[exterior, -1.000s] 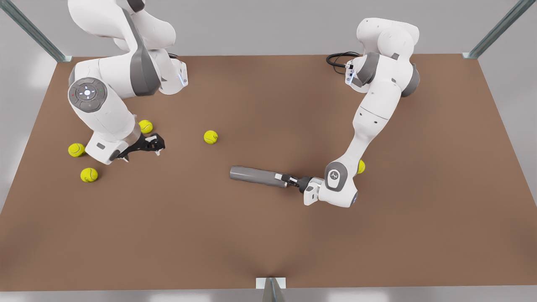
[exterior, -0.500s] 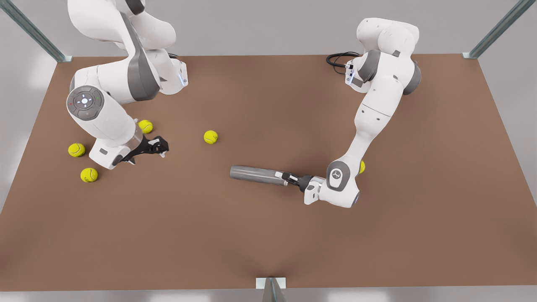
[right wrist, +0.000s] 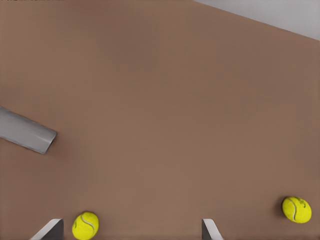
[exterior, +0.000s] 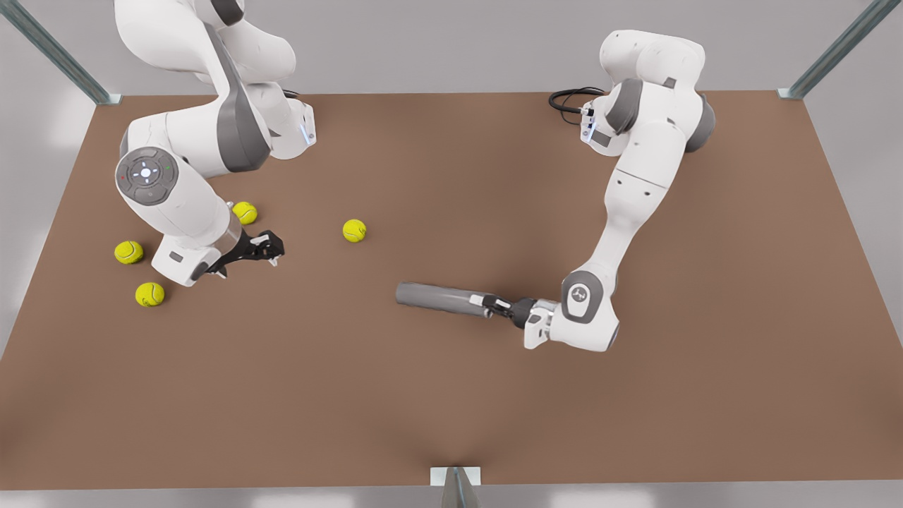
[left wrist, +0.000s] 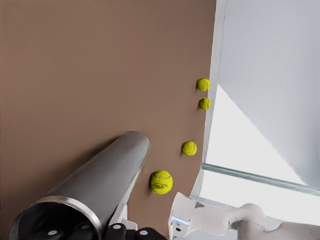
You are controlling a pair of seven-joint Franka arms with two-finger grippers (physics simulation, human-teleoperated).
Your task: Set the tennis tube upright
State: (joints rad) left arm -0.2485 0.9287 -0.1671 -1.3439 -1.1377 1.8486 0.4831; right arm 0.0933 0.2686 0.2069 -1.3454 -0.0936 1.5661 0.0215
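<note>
On the front view's left side of the matte brown table (exterior: 451,395), with plain grey walls and metal corner posts around it, the right gripper (exterior: 271,250) hangs well above the surface with its fuzzy yellow-green tennis balls (exterior: 149,294), fingers spread wide with nothing between them. One more ball (exterior: 354,230) sits alone nearer the middle. About at the centre the tennis tube (exterior: 437,298), a smooth grey metallic cylinder with a hollow rimmed end, lies flat on its side. The left gripper (exterior: 496,306) is at that rimmed end, fingers closed on the rim.
</note>
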